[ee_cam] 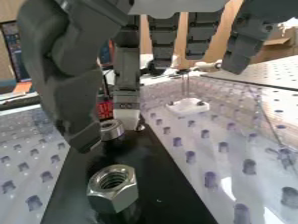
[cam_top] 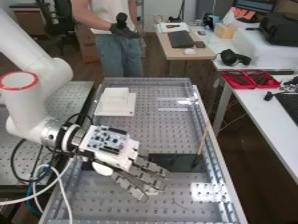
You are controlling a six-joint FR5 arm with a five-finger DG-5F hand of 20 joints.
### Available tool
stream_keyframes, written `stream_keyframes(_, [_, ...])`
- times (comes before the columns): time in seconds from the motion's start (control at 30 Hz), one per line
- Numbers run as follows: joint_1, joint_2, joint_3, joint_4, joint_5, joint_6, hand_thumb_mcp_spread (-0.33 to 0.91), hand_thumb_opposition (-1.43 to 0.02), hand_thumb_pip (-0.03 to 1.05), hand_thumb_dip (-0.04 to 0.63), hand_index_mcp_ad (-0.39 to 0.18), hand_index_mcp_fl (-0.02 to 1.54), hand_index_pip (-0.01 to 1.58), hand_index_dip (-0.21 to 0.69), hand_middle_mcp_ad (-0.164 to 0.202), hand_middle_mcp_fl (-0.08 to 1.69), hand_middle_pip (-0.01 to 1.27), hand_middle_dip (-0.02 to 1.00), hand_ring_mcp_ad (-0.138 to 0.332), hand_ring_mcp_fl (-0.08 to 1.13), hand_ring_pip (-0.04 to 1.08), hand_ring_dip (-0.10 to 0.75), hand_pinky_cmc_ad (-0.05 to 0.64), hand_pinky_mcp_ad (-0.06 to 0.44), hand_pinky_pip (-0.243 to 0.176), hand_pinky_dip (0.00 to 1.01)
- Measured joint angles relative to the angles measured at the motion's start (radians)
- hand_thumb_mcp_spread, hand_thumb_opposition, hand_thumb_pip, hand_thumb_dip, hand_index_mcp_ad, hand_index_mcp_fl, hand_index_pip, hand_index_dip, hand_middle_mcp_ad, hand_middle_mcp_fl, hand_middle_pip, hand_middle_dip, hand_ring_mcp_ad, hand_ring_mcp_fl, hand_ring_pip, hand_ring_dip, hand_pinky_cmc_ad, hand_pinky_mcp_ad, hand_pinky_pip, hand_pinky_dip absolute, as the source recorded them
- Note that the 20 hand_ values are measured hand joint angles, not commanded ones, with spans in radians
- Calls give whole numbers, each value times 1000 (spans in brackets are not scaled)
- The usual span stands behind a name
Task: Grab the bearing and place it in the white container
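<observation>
Nearest the bench's near end, in the high view, bright patches of glare (cam_top: pixel 209 192) lie on the perforated metal table (cam_top: pixel 186 207), and white cables (cam_top: pixel 63 192) loop down by its left edge. Just beyond is the dark grey hand (cam_top: pixel 148 176), low over the table on the end of the white arm (cam_top: pixel 30 107), palm down and slanting towards the near right. Its fingers are straight and held apart, empty as far as I can see. The wrist view looks out along a glossy black plate (ee_cam: pixel 156 192): closest on it sits a steel hex nut (ee_cam: pixel 114 188), its threaded hole tipped towards the camera, and a little farther along is the bearing (ee_cam: pixel 112 129) — a short metal ring right by the tip of the thumb (ee_cam: pixel 74 107). Whether the two touch, I can't tell. In the high view the plate runs from beside the hand towards the table's right rail (cam_top: pixel 221 175), and a thin wooden stick (cam_top: pixel 201 142) slants up from its right end. Well past that, on the far part of the table, is the white container (cam_top: pixel 116 96), on a flat white base (cam_top: pixel 126 110) and well apart from the bearing. Farther off to the right, red trays (cam_top: pixel 249 79) stand on a white side table (cam_top: pixel 271 107) — dark odds and ends inside them.
</observation>
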Motion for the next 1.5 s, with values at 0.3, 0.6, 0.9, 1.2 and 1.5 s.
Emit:
stream_keyframes(0.3, [-1, 0, 5, -13, -3, 2, 431, -845, 559, 251, -58, 321, 1393, 201, 82, 54, 131, 138, 129, -2, 87, 26, 408, 302, -91, 176])
stream_keyframes(0.6, [-1, 4, 5, -19, -8, 0, 408, -840, 614, 251, -72, 173, 1393, 201, 82, 52, 131, 138, 129, -2, 87, 26, 408, 302, -91, 176])
stream_keyframes(0.9, [-1, 8, 4, -21, -9, 1, 379, -820, 639, 251, -68, 72, 1393, 201, 82, 54, 127, 138, 129, -3, 73, 26, 405, 302, -91, 182])
stream_keyframes(1.2, [1, 22, -10, -24, -16, -15, 363, -822, 639, 251, -72, 58, 1393, 201, 84, 54, 127, 138, 129, -3, 73, 26, 405, 304, -91, 195])
stream_keyframes(1.5, [-1, 28, -13, -38, -18, -24, 344, -822, 703, 269, -68, 38, 1403, 201, 84, 52, 126, 138, 129, -3, 73, 26, 405, 304, -91, 199])
